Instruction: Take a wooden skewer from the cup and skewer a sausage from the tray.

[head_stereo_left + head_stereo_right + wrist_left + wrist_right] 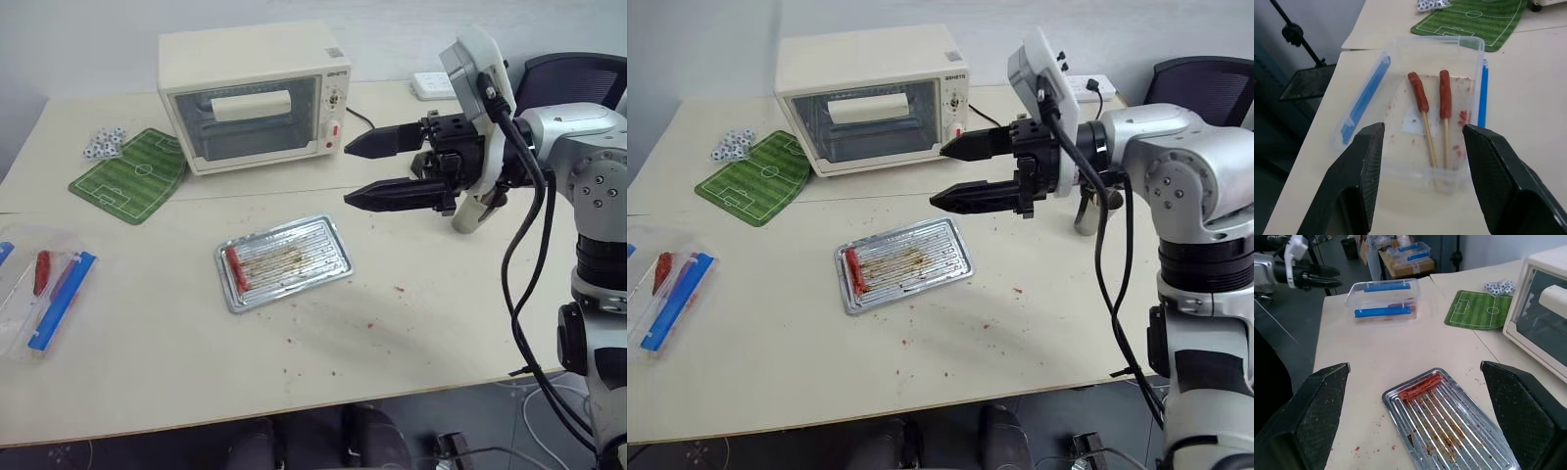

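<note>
The silver tray (323,240) lies mid-table with one red sausage (236,269) along its left end. My right gripper (348,174) hovers open and empty above and to the right of the tray, pointing left. The grey metal cup (1085,213) stands partly hidden behind my right forearm. In the left wrist view my left gripper (1423,131) is open and holds nothing, just short of a clear plastic tray (1440,41). In that tray lie two sausages (1419,93), each on a wooden skewer (1429,139).
A cream toaster oven (255,98) stands at the back. A green football-pitch mat (132,174) and small balls (103,142) lie to its left. A power strip (431,85) sits at the back right. Red crumbs dot the table around the silver tray.
</note>
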You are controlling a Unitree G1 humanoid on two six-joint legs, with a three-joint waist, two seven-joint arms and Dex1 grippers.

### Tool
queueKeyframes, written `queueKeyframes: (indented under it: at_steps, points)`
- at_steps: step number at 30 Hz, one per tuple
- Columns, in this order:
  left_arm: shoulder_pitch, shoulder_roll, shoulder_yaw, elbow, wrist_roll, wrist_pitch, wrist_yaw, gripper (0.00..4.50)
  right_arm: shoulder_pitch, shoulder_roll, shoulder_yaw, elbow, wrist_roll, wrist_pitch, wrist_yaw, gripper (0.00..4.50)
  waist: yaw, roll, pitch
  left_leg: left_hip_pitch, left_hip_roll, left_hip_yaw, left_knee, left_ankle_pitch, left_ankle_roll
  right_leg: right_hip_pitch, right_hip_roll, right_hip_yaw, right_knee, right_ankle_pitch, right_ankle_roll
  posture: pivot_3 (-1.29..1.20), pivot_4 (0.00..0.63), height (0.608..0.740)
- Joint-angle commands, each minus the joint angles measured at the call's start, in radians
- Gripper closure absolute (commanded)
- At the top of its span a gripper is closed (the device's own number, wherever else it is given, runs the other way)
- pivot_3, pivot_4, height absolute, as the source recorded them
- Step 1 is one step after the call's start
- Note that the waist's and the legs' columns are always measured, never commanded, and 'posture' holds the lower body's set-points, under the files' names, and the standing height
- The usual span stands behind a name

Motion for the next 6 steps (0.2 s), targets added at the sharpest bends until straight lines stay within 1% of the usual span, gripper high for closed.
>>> queueKeyframes:
  at_steps: [1, 6]
  points:
    - [0.093, -0.011, 0.094, 0.003, -0.061, -0.009, -0.059, 1.8, -0.011, -0.002, 0.0, 0.007, -0.014, -0.037, 0.017, 0.04, 0.0, 0.0, 0.0, 0.0, 0.0, 0.0, 0.0, 0.0, 0.0, 0.0, 0.0, 0.0, -0.002, 0.0, 0.0, 0.0, 0.15, 0.74]
    - [0.099, 0.037, 0.133, 0.074, -0.067, -0.036, -0.045, 1.8, -0.011, 0.007, 0.009, 0.02, -0.019, -0.052, 0.022, 0.04, 0.005, 0.0, 0.0, 0.001, 0.0, -0.001, 0.0, -0.002, -0.001, -0.001, 0.0, -0.001, -0.001, -0.001, -0.002, 0.0, 0.15, 0.74]
